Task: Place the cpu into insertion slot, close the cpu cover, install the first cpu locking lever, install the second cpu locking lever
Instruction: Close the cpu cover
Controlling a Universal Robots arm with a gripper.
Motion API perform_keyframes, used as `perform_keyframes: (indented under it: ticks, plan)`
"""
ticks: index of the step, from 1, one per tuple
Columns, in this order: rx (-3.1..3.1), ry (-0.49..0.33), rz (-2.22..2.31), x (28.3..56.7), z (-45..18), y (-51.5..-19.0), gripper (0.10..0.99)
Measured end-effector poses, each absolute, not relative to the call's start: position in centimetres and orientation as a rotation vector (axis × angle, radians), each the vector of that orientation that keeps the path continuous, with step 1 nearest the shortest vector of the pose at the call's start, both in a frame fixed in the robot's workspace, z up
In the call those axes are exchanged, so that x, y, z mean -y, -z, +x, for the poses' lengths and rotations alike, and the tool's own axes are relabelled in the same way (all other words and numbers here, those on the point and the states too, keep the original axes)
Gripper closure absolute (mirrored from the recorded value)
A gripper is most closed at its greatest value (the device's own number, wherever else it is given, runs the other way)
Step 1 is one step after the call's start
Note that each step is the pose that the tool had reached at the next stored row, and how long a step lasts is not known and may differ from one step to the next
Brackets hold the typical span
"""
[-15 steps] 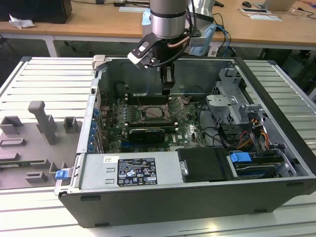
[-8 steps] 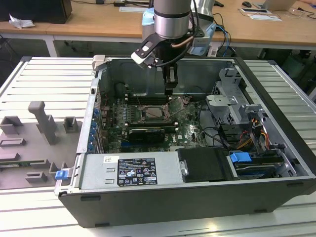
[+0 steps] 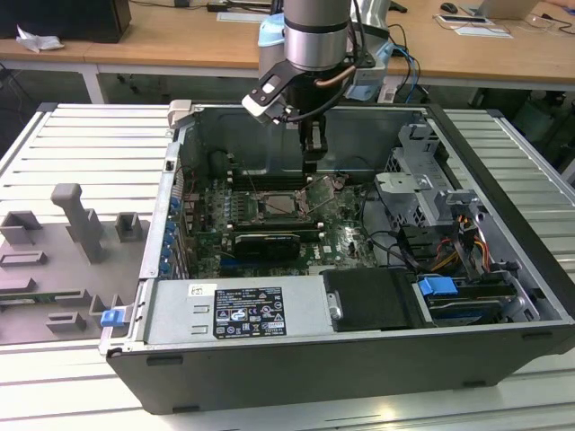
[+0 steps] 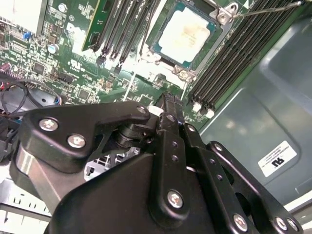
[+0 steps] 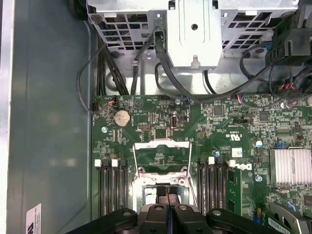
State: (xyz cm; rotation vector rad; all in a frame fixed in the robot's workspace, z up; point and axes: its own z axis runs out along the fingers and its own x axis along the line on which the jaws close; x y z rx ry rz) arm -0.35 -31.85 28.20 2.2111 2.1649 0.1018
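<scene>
- An open computer case (image 3: pixel 296 377) lay on its side on a slatted metal table (image 3: pixel 81 135), with its green board (image 3: pixel 341 238) facing up
- The arm (image 3: pixel 316 36) reached down into the case from above, and the tool (image 3: pixel 312 154) hung just over the socket
- The tool was clenched: its two black fingers (image 4: pixel 171 141) pressed together with nothing between them, and the first wrist view showed a thin seam where they met
- The cpu (image 4: pixel 187 33) sat flat in the socket, pale silvery top upward with a green edge around it, close under the tool but apart from it
- The cover (image 5: pixel 162 144) was swung open, hinged back off the cpu, with the board visible through its square window
- A thin wire lever (image 4: pixel 265 7) ran past one corner of the socket in the second wrist view; I could not tell whether it was hooked down
- Rows of black memory slots (image 4: pixel 224 68) flanked the socket on both sides
- Grey blocks (image 3: pixel 76 224) stood on the table at the exterior view's left, right beside the case
</scene>
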Motion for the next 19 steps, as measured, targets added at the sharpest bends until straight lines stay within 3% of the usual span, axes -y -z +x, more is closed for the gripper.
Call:
perform_keyframes:
  ticks: [19]
  plan:
    - [-2.167, -0.097, 2.214, 31.9, 2.4, -27.8, 0.98]
